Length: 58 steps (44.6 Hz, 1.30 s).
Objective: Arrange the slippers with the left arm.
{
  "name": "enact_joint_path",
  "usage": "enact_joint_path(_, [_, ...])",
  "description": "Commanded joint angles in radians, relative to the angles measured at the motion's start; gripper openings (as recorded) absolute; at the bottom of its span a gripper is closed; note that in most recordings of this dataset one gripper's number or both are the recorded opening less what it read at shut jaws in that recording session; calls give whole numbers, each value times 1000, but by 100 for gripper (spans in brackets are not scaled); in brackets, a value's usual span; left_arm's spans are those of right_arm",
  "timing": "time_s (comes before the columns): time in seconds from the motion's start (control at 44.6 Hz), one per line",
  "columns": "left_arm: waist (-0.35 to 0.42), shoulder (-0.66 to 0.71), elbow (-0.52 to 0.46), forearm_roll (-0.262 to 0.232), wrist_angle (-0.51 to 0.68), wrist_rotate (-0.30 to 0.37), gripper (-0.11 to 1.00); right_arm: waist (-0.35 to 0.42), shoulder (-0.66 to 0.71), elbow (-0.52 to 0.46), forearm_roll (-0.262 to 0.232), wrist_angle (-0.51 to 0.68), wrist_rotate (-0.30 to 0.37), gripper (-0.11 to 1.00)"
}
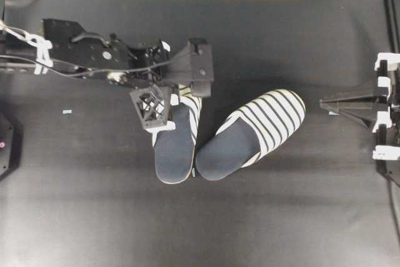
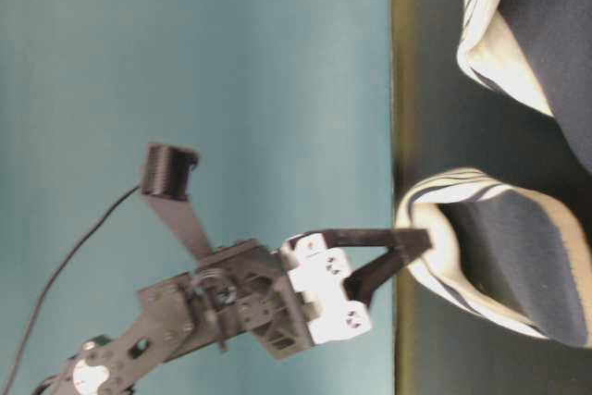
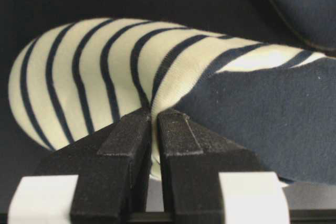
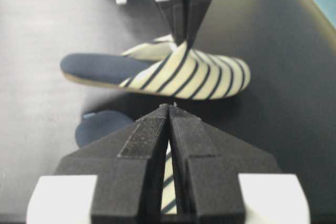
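The two slippers lay on the dark table (image 1: 75,217) near its middle in the overhead view. The left slipper (image 1: 177,139) ran toe at twelve o'clock, heel at six. The right slipper (image 1: 253,132) lay just beside it, angled with its toe toward two o'clock and its heel end close to the other's heel.

The left arm (image 1: 94,54) reached in from nine o'clock, and its gripper (image 3: 155,129) was pinched closed on the edge of the left slipper's striped upper (the wrist view showed the cloth caught between the two black fingers (image 3: 126,140)). From table level the same fingertips met that slipper's rim.

The right gripper (image 1: 331,105) sat at three o'clock, well apart from both slippers, its jaws pressed together on nothing and pointing toward nine o'clock. A small pale scrap (image 1: 67,112) lay on the table toward nine o'clock.
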Motion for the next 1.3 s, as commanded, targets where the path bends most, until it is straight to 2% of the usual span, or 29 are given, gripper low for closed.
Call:
enact_joint_path(0.0, [-9,9,-5,3,-6,0,2,0,6,-5,0,-9,6,0])
enact_joint_path(0.403, [-14,26,-11,3,-8,-3,3,0,6,-3,2,-12,11,0])
enact_joint_path(0.47, [-15,26,-11,3,-9,-3,6,0,5,-3,2,-12,9,0])
enact_joint_path(0.538, [-18,26,-11,3,-12,-2,18,0,6,-3,2,-12,11,0])
enact_joint_path(0.694, [-18,21,-12,3,-9,12,66,0,6,0,2,-12,11,0])
enact_joint_path(0.761, [-18,18,-18,3,-8,23,81,0,6,2,2,-12,11,0])
enact_joint_path(0.806, [-21,12,-26,3,-8,44,88,0,5,2,2,-12,11,0])
enact_joint_path(0.918, [-38,-5,-61,3,-21,155,87,0,6,2,0,-12,11,0])
enact_joint_path(1.075, [-89,6,-132,3,-129,407,86,0,5,2,2,-15,11,0])
enact_joint_path(1.209, [-110,43,-170,3,-247,561,86,3,6,3,2,-20,11,0])
enact_joint_path(1.277, [-110,74,-186,3,-291,609,86,5,5,3,3,-23,11,0])
